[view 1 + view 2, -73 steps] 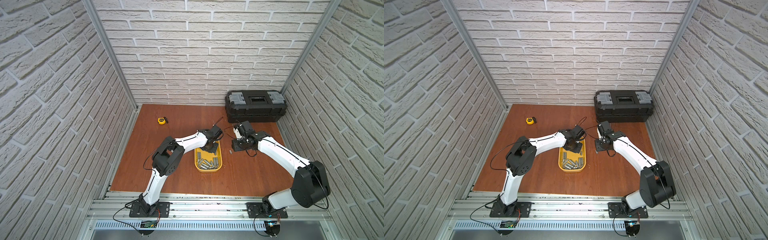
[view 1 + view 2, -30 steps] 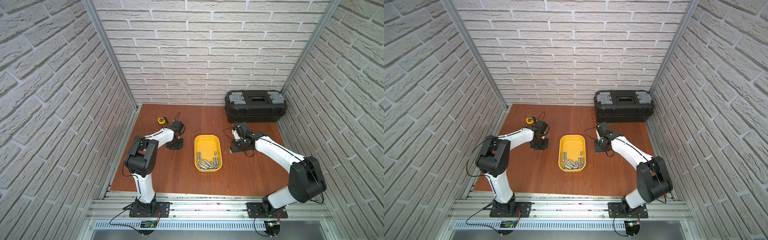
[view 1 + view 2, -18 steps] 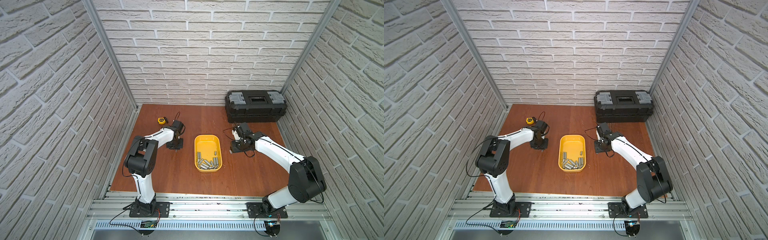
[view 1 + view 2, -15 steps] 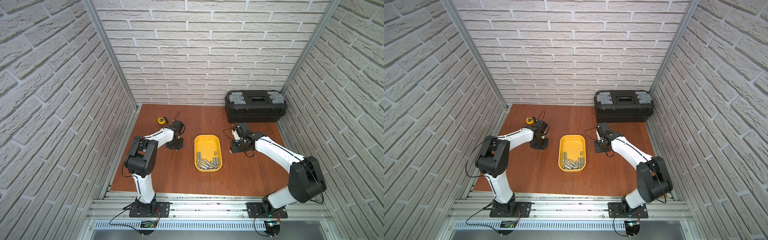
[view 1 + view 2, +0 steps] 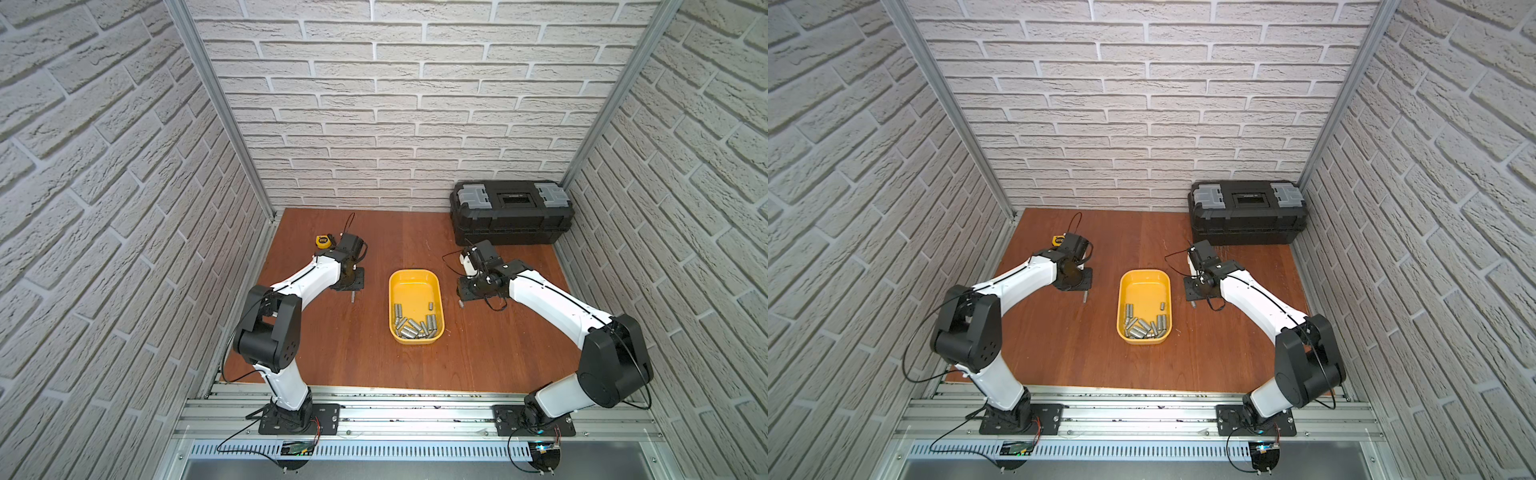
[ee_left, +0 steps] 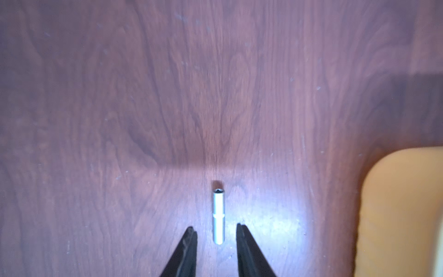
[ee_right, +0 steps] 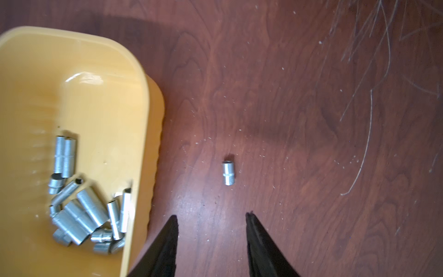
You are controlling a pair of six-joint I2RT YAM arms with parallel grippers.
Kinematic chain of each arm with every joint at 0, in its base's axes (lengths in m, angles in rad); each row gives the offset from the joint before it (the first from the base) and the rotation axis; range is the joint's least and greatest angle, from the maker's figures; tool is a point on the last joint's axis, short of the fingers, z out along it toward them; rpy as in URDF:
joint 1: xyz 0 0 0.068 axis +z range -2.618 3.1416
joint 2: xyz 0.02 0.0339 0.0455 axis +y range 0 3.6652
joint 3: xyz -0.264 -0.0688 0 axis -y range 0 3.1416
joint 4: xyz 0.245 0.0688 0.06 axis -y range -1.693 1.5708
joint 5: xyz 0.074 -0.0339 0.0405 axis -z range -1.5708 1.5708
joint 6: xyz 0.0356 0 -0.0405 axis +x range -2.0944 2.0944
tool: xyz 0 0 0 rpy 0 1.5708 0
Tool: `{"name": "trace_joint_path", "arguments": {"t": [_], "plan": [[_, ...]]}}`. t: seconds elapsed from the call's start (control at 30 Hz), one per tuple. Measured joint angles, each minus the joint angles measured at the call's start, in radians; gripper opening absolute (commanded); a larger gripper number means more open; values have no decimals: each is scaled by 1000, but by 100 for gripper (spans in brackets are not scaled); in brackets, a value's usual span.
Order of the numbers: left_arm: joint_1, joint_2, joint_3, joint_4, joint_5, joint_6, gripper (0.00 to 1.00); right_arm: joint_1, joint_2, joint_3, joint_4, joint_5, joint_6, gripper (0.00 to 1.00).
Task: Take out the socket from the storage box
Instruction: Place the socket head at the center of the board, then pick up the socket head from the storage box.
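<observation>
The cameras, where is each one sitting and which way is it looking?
Both top views: high above the front edge, looking down at the table, the storage box and black toolbox; left arm and right arm show whole.
Left wrist: on the left arm, looking down at a long socket; only the left gripper, open, shows.
Right wrist: on the right arm, looking down at a short socket; only the right gripper, open, shows.
Shared: both wrist views catch the storage box's edge.

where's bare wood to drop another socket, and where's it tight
Widest free patch: table between the storage box and the front rail. Also free: back strip between the tape measure and the toolbox. Crowded beside the box: long socket at the left gripper, short socket by the right gripper.
</observation>
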Motion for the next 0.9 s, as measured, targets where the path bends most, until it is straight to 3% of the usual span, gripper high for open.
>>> {"name": "trace_joint_path", "arguments": {"t": [0.23,0.4,0.53,0.9], "plan": [[-32,-142,-112,15,-29,-67,39,135,26,84,11,3,18,47],[-63,-249,-162,19,-58,-100,52,224,87,116,42,-2,40,47],[-68,-322,-193,32,-80,-129,56,267,148,130,65,-13,62,46],[-73,-309,-215,53,-108,-146,59,311,330,199,102,-41,113,45]]}}
